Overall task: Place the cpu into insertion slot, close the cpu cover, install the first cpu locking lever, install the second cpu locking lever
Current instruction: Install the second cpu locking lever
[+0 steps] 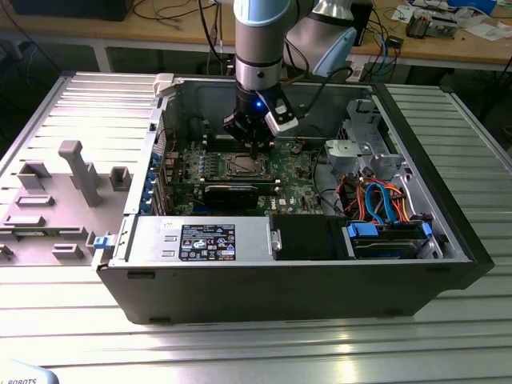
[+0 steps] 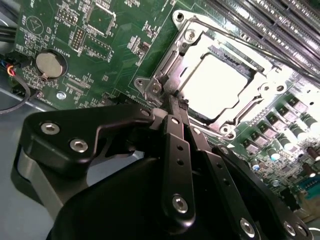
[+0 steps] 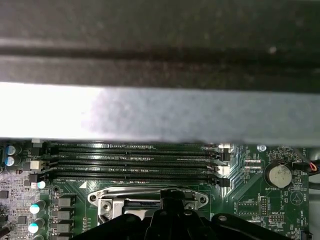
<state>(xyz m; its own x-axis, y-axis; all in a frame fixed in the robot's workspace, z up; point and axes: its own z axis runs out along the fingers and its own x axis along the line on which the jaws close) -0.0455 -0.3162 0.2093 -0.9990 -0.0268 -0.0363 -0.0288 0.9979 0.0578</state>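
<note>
With the cpu seated under the closed cpu cover, the hand, fingers together, presses a locking lever; latching needs steady downward pressure.

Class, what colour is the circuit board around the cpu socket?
Green; the circuit board around the insertion slot shows best in the second wrist view.

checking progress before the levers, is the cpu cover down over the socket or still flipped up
Down. In the second wrist view the cpu cover lies flat around the bright cpu; the gripper fingertips sit together at its edge.
</note>
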